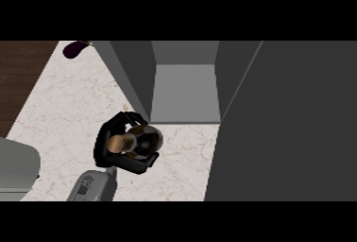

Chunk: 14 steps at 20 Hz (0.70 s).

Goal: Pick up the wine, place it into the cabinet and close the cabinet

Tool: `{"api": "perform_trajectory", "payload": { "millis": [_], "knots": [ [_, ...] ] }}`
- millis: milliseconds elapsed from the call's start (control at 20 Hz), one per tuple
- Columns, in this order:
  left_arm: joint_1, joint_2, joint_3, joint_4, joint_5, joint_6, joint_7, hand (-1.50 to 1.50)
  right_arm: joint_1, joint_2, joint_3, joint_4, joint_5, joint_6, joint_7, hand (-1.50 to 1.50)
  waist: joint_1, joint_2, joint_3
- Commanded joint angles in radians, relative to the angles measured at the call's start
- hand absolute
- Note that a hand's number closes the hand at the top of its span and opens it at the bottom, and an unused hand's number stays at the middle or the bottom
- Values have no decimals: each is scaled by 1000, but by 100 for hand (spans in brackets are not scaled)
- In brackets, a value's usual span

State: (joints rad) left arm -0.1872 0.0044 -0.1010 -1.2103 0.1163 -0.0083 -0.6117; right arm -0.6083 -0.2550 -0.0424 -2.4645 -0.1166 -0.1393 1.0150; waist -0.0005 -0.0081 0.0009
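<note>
the left hand (110, 147) is curled round the wine bottle (143, 138), fingers over its far side and thumb under the near side, so only the dark shoulder and tan cork show. the bottle sits just in front of the open cabinet (185, 94), above the marble counter (70, 104); whether it touches the counter i cannot tell. the step in hand looks like carrying it inside. done well, that means keeping the bottle upright, moving straight toward the bare cabinet floor, staying between the side walls, and setting it deep enough that the open door (293, 123) at right can swing shut. an eggplant (74, 48) lies well apart, far left.
</note>
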Motion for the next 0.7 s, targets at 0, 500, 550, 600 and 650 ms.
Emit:
{"api": "perform_trajectory", "payload": {
  "millis": [0,500,550,600,650],
  "knots": [
    [20,-4,-90,-221,44,70,164,150,37,28,30,-80,-24,-26,47,-150,5,0,0],
    [-94,-4,-273,-464,42,405,499,150,65,10,-18,-151,-87,-11,83,-150,-7,1,0],
    [-188,-4,-228,-364,80,377,499,150,101,17,-27,-102,-117,36,-7,-150,-10,7,0],
    [-268,-4,-219,-374,58,416,563,150,63,5,-34,-98,-123,20,44,-150,-15,5,0],
    [-239,-4,-262,-391,37,466,563,150,61,15,-29,-101,-110,3,50,-150,-10,4,0]
  ]
}}
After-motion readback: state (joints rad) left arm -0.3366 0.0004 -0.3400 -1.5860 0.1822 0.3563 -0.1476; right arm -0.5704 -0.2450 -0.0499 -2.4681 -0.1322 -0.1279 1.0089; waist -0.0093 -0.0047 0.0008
